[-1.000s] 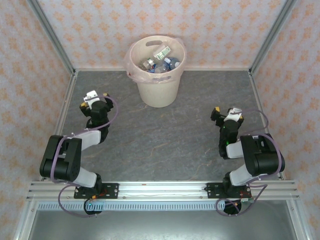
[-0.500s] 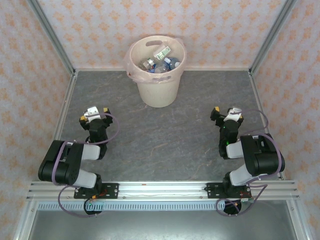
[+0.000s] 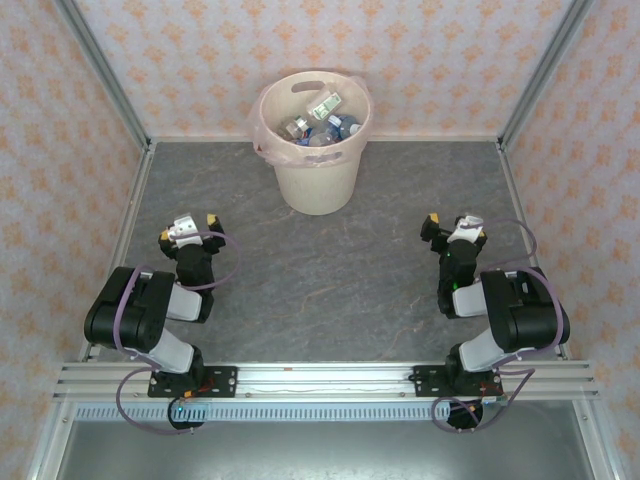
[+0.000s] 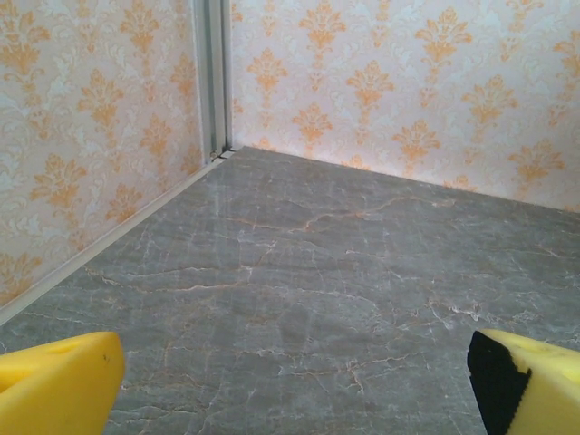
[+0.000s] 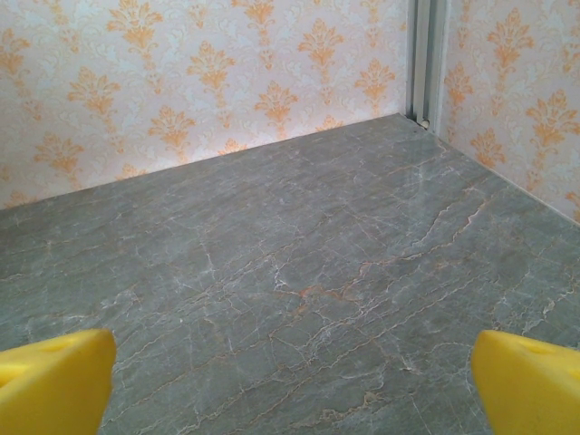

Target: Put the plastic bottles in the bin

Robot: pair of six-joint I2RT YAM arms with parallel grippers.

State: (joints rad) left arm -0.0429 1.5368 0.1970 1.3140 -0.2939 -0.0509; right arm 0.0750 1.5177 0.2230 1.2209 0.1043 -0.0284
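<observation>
Jaws of the left gripper (image 3: pixel 188 228) and right gripper (image 3: pixel 455 225) gape empty; with bottles (image 3: pixel 318 122) lying in the far bin (image 3: pixel 310 185), both arms should simply park near their bases.

The left gripper (image 3: pixel 188 228) pulled back from the bin (image 3: pixel 318 185) over the last second, ending farther from it on its near-left side in the overhead view. Most of that retreat came in the first half-second; afterwards the gripper barely shifted. In the final half-second the left arm (image 3: pixel 135 315) folded up tighter behind the gripper, on the side away from the bin.
</observation>
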